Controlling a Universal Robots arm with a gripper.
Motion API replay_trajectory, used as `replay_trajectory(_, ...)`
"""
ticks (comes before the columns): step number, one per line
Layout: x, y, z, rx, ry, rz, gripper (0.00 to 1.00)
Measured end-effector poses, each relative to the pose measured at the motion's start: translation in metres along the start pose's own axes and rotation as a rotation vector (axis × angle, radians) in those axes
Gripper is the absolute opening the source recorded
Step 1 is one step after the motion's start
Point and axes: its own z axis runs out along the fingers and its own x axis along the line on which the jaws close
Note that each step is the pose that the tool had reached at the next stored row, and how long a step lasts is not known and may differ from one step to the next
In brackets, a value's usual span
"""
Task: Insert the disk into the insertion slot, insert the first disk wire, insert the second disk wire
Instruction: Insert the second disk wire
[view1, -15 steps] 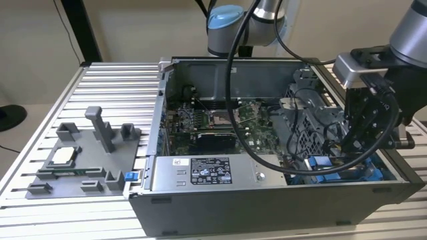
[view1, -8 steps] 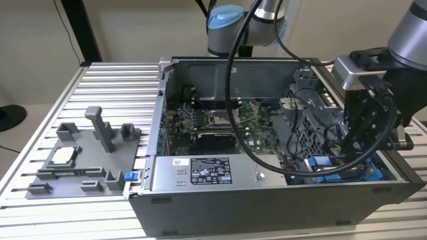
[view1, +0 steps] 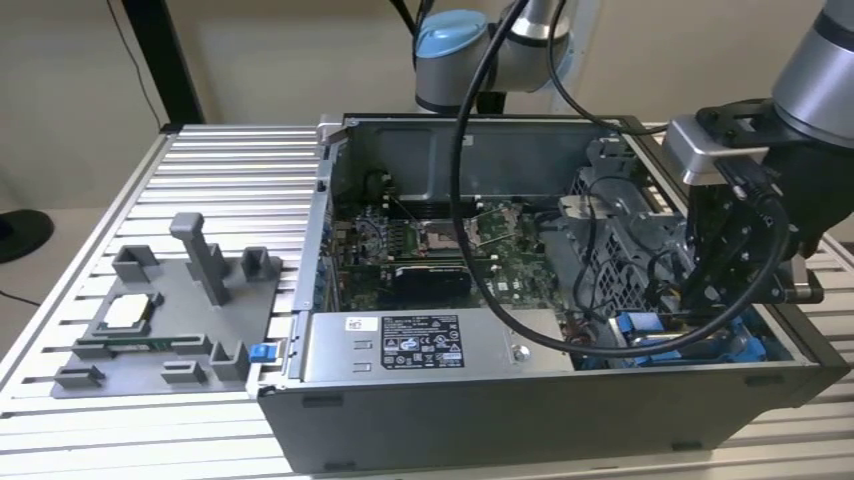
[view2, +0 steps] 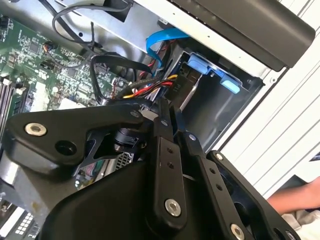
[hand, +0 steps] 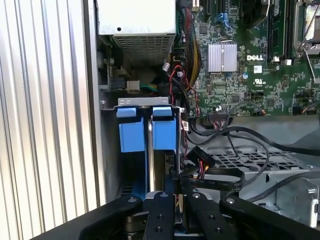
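Biggest thing here is the ribbed aluminium bench (view1: 214, 170), all long parallel slats, with the open dark grey steel PC case (view1: 534, 420) sitting at its edge on the exterior view's right. Inside the case there's the green motherboard (hand: 250, 75) with a finned silver heatsink, and along the near wall the grey power-supply box (view1: 414, 345) with a black and white printed label, too small for me to read. A moulded grey plastic fixture tray (view1: 160, 320) with upright pegs sits toward the bench's corner on the exterior view's left. The disk (hand: 148, 131), with its bright blue plastic frame tabs and a silver metal edge between them, stands on edge in the bay at the case's corner beside the power supply. The black gripper (hand: 172, 200) is down in that corner, its fingers drawn close together at a black connector on a bundle of red, yellow and black wires (view2: 150, 90) just beside the disk; can't tell if it's actually pinched tight.
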Motion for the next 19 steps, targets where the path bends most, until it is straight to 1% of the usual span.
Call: replay_trajectory(19, 0.0002, -0.0007, 0.0065, 0.0001, -0.0001, 0.000, 0.00)
